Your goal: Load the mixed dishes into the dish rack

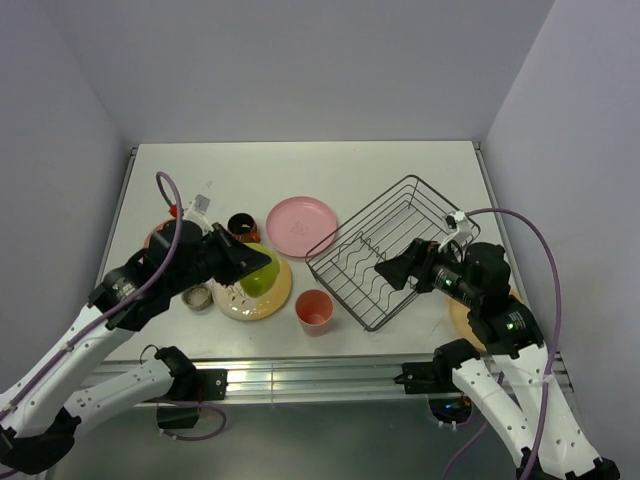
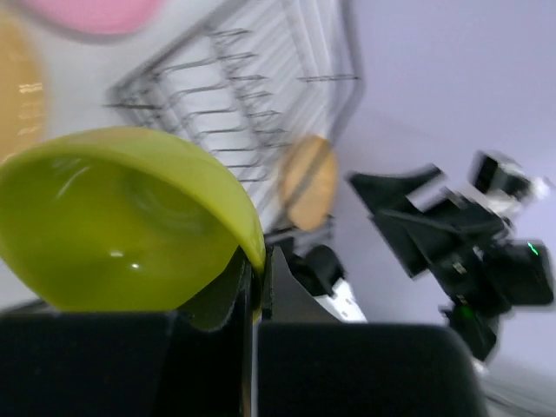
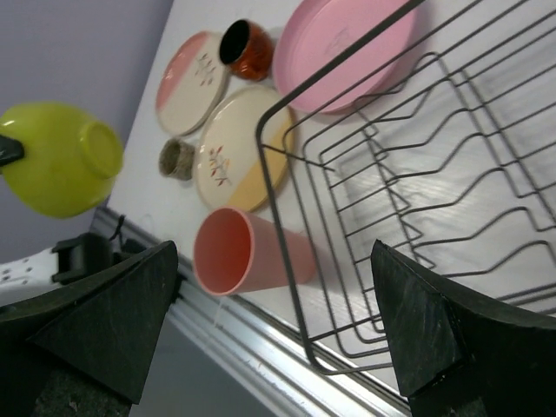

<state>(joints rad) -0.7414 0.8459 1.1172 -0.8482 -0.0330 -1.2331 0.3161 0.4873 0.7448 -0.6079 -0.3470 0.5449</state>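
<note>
The lime-green bowl (image 1: 262, 278) is up in the air, tipped on its side, just over the cream-yellow plate (image 1: 232, 305). The left gripper (image 2: 253, 291) is squeezed tight on the bowl's rim, with one finger inside the bowl and one outside. So the step now looks like carrying the bowl, which has been picked up but is not put away yet. The dish rack (image 1: 358, 219) sits off to the right of the bowl, well apart from it, and I can see no dish in it. The salmon cup (image 1: 314, 310) stands on the table between them, nearer the front edge. The right gripper (image 1: 397, 272) hangs over the near side of the rack with its jaws wide apart and nothing in them. Next, the left arm should swing the bowl to the right, go high enough to clear the rack's wire rim, bring it to the right gripper, and let go only once that gripper holds it. It should meet the right arm to hand the bowl over.
</note>
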